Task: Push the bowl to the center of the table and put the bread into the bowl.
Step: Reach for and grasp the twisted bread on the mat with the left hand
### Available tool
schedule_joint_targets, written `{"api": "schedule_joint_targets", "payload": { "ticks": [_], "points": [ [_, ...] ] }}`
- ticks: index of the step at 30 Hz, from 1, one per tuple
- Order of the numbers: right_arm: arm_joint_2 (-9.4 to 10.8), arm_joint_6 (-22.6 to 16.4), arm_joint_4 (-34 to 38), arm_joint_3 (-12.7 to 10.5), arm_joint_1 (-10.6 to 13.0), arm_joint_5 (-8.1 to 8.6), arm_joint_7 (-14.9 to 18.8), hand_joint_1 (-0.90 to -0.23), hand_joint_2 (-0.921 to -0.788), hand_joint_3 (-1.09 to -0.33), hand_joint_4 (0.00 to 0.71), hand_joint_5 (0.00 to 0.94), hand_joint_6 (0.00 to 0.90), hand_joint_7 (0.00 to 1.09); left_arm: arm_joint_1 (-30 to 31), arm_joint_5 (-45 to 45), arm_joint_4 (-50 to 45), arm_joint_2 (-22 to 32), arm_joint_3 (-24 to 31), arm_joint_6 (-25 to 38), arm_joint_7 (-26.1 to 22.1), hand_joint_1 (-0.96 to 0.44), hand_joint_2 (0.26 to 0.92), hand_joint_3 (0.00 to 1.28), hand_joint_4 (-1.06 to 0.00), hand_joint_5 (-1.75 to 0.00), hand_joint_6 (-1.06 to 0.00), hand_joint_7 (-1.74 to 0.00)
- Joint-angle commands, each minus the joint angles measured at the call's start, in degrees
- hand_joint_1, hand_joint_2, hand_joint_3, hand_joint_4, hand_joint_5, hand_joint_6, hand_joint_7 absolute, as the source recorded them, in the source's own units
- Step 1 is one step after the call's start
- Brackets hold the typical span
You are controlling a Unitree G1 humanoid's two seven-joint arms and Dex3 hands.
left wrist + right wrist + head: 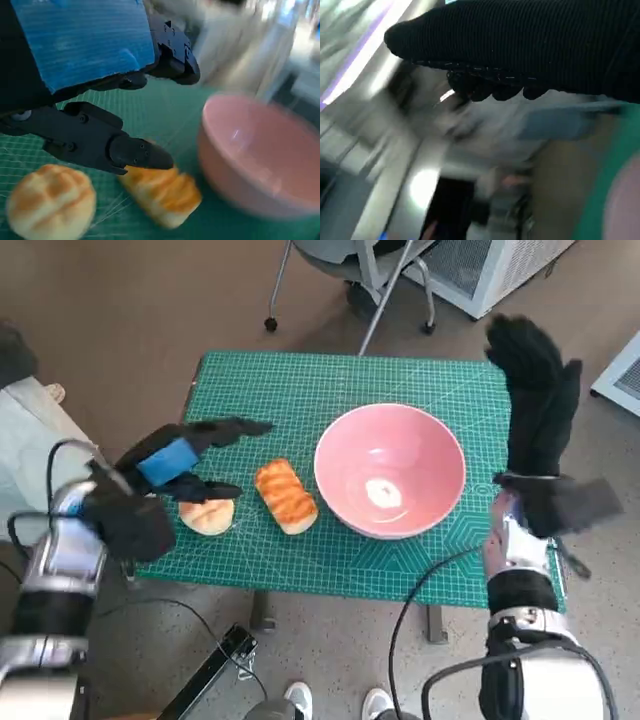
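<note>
A pink bowl (390,469) stands empty on the green cutting mat (340,380), right of the table's middle; it also fills one side of the left wrist view as the bowl (260,155). Two breads lie to its left: an oblong toasted loaf (286,496) (162,192) and a round bun (207,515) (47,202). My left hand (175,475) hovers over the bun with fingers apart, holding nothing; its black fingers (100,145) reach just above the loaf. My gloved right hand (540,405) is raised at the bowl's right side, fingers extended, empty.
A chair's legs (400,290) and a white appliance (490,265) stand beyond the table's far edge. Cables (210,665) and shoes (300,700) lie on the floor at the near side. The right wrist view is blurred.
</note>
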Motion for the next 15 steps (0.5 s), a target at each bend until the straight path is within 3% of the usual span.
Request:
{"api": "schedule_joint_targets", "payload": {
  "ticks": [1, 4, 8, 11, 15],
  "points": [
    [0.13, -2.43, -3.98, 0.95, 1.96, 4.98, 7.65, -0.524, -0.921, -0.757, 0.362, 0.019, 0.122, 0.76, -4.42, 4.70, 4.47, 1.01, -4.15, -2.32, -0.67, -0.21, 0.798, 0.00, -0.46, 0.00, -0.50, -0.18],
    [0.93, -1.80, -7.08, 1.16, 2.49, 9.64, 12.70, -0.533, -0.921, -0.744, 0.365, 0.017, 0.107, 0.77, -6.87, 8.02, 8.14, 0.50, -6.85, -3.75, 0.29, -0.20, 0.786, 0.00, -0.46, 0.00, -0.52, -0.15],
    [2.06, 0.33, -11.39, 1.49, 3.74, 14.54, 17.24, -0.562, -0.921, -0.686, 0.367, 0.015, 0.098, 0.79, -9.74, 11.78, 13.22, -0.56, -10.04, -5.58, 2.15, -0.20, 0.781, 0.00, -0.45, 0.00, -0.52, -0.13],
    [2.62, 1.36, -14.14, 1.75, 4.82, 16.32, 18.81, -0.579, -0.921, -0.655, 0.366, 0.013, 0.102, 0.79, -11.61, 14.14, 16.85, -1.44, -12.17, -6.72, 3.78, -0.19, 0.781, 0.00, -0.45, 0.00, -0.52, -0.12],
    [3.10, 2.02, -17.05, 2.05, 6.27, 16.96, 19.57, -0.587, -0.921, -0.630, 0.366, 0.012, 0.115, 0.80, -13.94, 18.40, 21.36, -3.19, -15.58, -7.06, 7.26, -0.19, 0.781, 0.00, -0.45, 0.00, -0.53, -0.10]
  ]
}}
